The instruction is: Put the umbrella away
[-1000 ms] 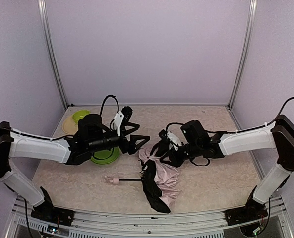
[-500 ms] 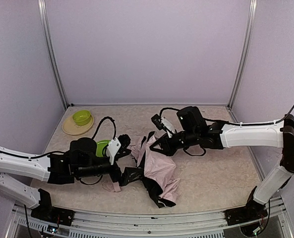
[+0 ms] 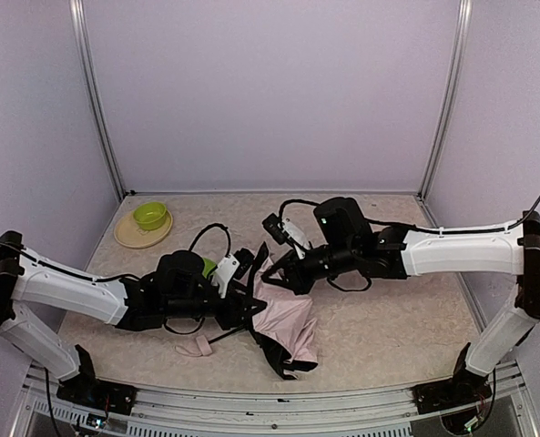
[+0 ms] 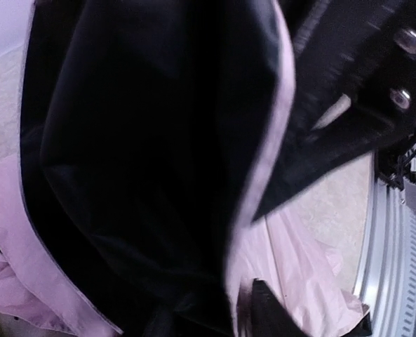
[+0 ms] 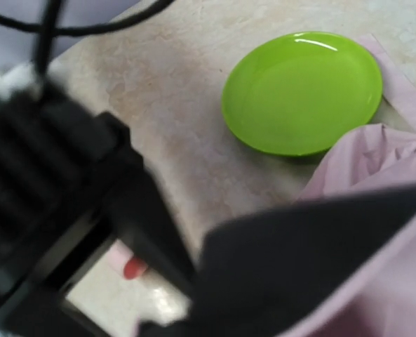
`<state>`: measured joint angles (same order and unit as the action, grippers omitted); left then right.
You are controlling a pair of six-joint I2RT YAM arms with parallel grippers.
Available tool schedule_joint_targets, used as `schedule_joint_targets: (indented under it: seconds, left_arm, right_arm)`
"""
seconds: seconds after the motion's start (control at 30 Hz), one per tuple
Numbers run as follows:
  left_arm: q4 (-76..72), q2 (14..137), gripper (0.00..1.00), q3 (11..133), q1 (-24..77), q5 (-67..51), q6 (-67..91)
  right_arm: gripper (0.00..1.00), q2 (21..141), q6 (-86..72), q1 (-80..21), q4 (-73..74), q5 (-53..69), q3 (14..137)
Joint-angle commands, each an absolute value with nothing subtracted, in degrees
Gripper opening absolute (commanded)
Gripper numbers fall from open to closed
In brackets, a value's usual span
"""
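The umbrella (image 3: 288,320) lies half collapsed at the table's middle, pale pink outside with black lining. Its thin shaft runs left to the small pink handle (image 3: 193,350). My left gripper (image 3: 249,305) is pushed into the canopy's left side and closing on a fold of it. In the left wrist view black lining (image 4: 144,154) fills most of the frame, with pink fabric (image 4: 299,281) at the lower right. My right gripper (image 3: 274,270) holds the canopy's upper edge, lifted off the table. Black lining (image 5: 313,267) blocks the front of the right wrist view.
A green plate (image 5: 302,91) lies just left of the umbrella, mostly hidden behind my left wrist in the top view. A green bowl (image 3: 149,215) sits on a tan plate (image 3: 128,237) at the back left. Metal frame posts stand at the back corners.
My left arm swung down and toward the table's front into the canopy and its jaws are closing on the fabric. My right gripper shifted left with the canopy's edge. The umbrella bunched tighter.
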<state>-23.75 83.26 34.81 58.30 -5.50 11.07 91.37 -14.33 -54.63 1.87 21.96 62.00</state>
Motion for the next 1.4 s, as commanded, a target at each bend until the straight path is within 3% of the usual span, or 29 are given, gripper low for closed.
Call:
schedule_joint_targets:
  seconds: [0.0, 0.03, 0.17, 0.37, 0.5, 0.67, 0.87, 1.13, 1.37]
  left_arm:
    - [-29.0, 84.2, 0.05, 36.6, 58.1, -9.8, 8.4]
    - [-29.9, 84.1, 0.0, 36.2, 57.8, -10.4, 7.7]
    - [-30.3, 83.3, 0.0, 35.8, 56.5, -10.1, 3.9]
    - [-29.6, 81.5, 0.0, 35.4, 56.2, -9.0, 1.3]
    - [-30.0, 80.6, 0.0, 35.4, 56.3, -9.0, -0.7]
    - [-31.0, 79.6, 0.0, 36.3, 57.4, -9.4, -4.2]
    - [-35.9, 81.3, 0.0, 39.6, 59.7, -10.6, -9.8]
    - [-48.0, 87.6, 0.0, 46.4, 56.8, -25.3, -7.9]
    - [-58.2, 90.4, 0.0, 46.6, 55.2, -32.2, 1.6]
  right_arm:
    - [0.29, 87.6, -12.4, -54.8, 3.4, 21.5, 63.3]
    - [0.35, 86.7, -11.5, -54.3, 5.0, 20.7, 63.0]
    - [0.51, 81.1, -10.8, -48.8, 7.7, 19.7, 55.9]
    - [0.55, 70.3, -17.6, -41.6, -1.5, 20.3, 38.2]
    - [0.49, 74.0, -24.3, -40.1, -12.1, 23.0, 30.9]
    - [0.43, 89.2, -24.9, -41.0, -18.7, 29.5, 35.6]
    - [0.38, 95.9, -30.8, -45.9, -28.5, 33.1, 34.2]
    - [0.34, 86.9, -46.0, -59.4, -42.6, 20.1, 20.1]
    - [0.36, 72.9, -46.7, -67.5, -24.4, 9.9, 20.9]
